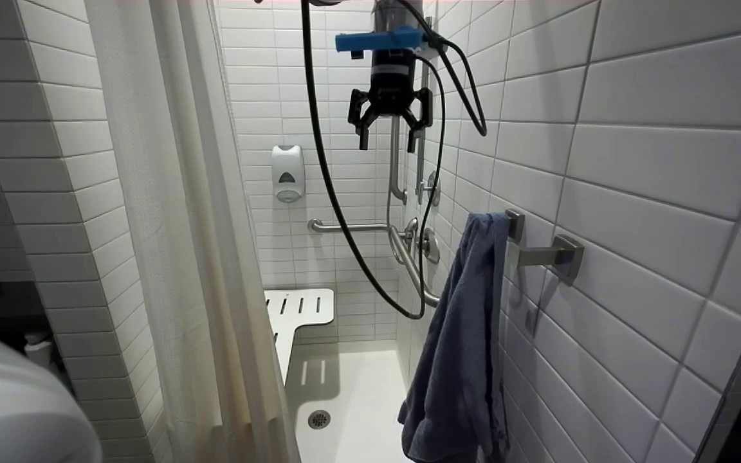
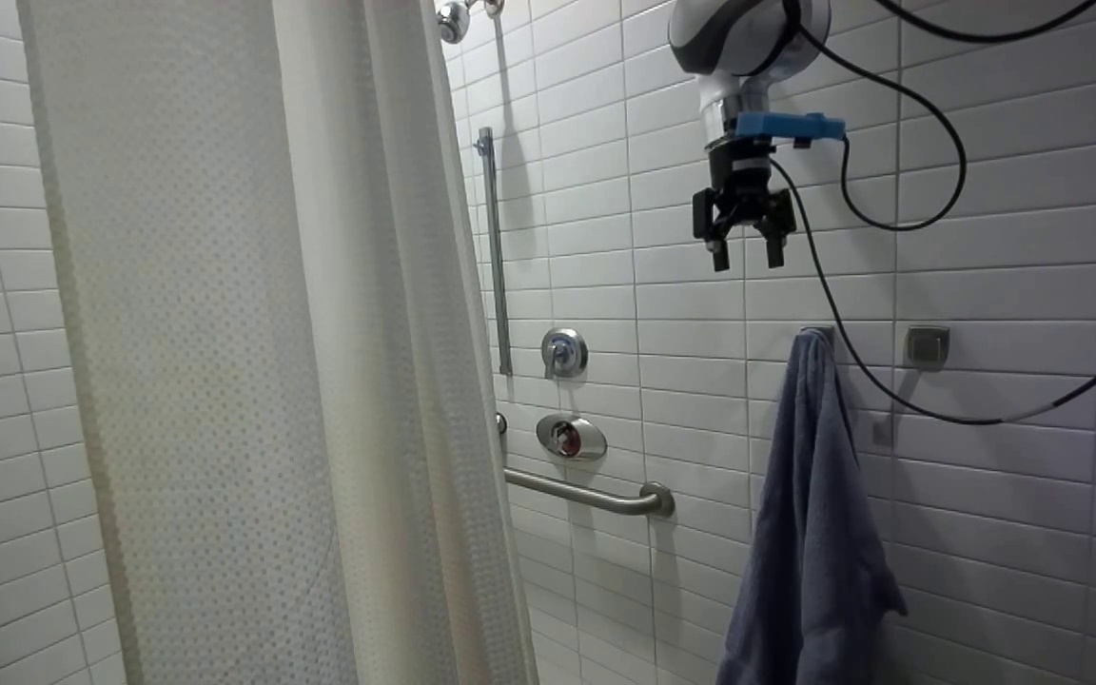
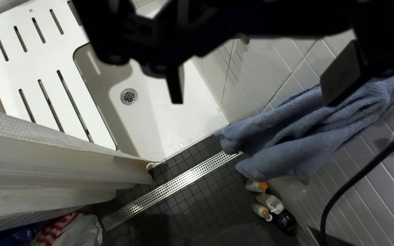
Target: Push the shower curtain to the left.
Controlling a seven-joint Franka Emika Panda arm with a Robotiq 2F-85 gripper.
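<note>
The shower curtain is a tall white sheet with long vertical folds. It hangs at the left in both exterior views (image 1: 184, 225) (image 2: 215, 381). It also shows at the lower left of the wrist view (image 3: 46, 167). My gripper points down with its fingers apart and nothing between them, in both exterior views (image 1: 388, 140) (image 2: 748, 255). It is right of the curtain there, with a wide gap between them, and does not touch it. In the wrist view the dark fingers of the gripper (image 3: 258, 85) are spread apart. The curtain's top edge is out of view.
A blue-grey towel (image 1: 460, 341) hangs from a hook on the right tiled wall (image 1: 653, 225), below the gripper. A black cable (image 1: 338, 218) loops down from the arm. A grab bar (image 2: 586, 495), white shower seat (image 1: 312, 305) and several floor bottles (image 3: 268, 203) are around.
</note>
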